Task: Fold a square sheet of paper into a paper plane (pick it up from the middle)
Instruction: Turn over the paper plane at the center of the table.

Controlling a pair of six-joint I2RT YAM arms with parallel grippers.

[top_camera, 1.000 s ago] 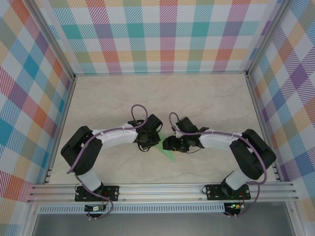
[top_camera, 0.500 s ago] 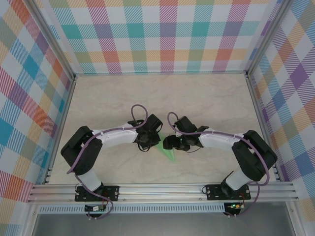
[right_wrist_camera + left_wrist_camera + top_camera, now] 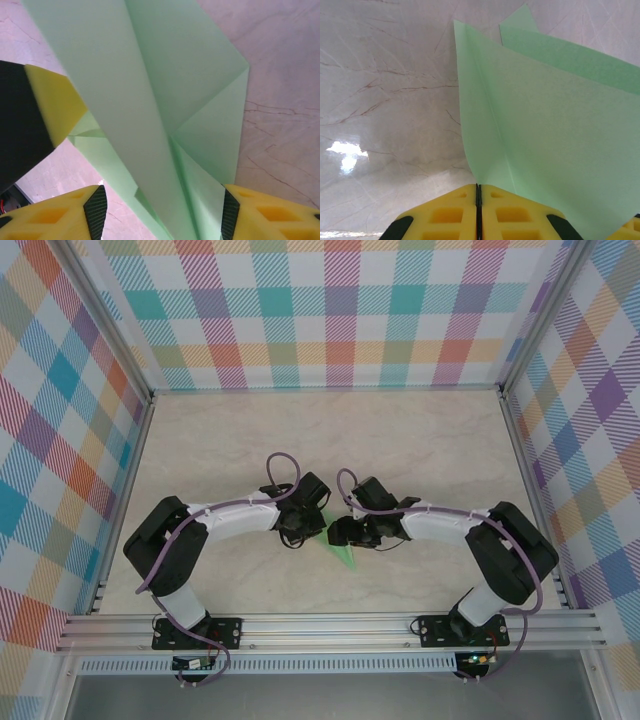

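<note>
The paper plane (image 3: 346, 553) is pale green paper folded into long pointed flaps, and its tip pokes out toward the near edge between the two wrists. My left gripper (image 3: 478, 192) is shut on the plane's lower edge, and the paper (image 3: 550, 140) stands up from the yellow pads. My right gripper (image 3: 162, 215) is open, its fingertips (image 3: 231, 210) wide apart on either side of the folded flaps (image 3: 150, 100) without touching them. In the top view the left gripper (image 3: 308, 530) and right gripper (image 3: 340, 533) nearly meet.
The pale marble table (image 3: 420, 440) lies inside checkered walls with aluminium rails (image 3: 330, 625) at the near edge. In the right wrist view the left gripper's finger (image 3: 50, 107) stands close at the left. Both forearms arch inward over the near half of the table.
The right gripper has crept slightly left toward the left gripper. The left arm and the paper have hardly moved.
</note>
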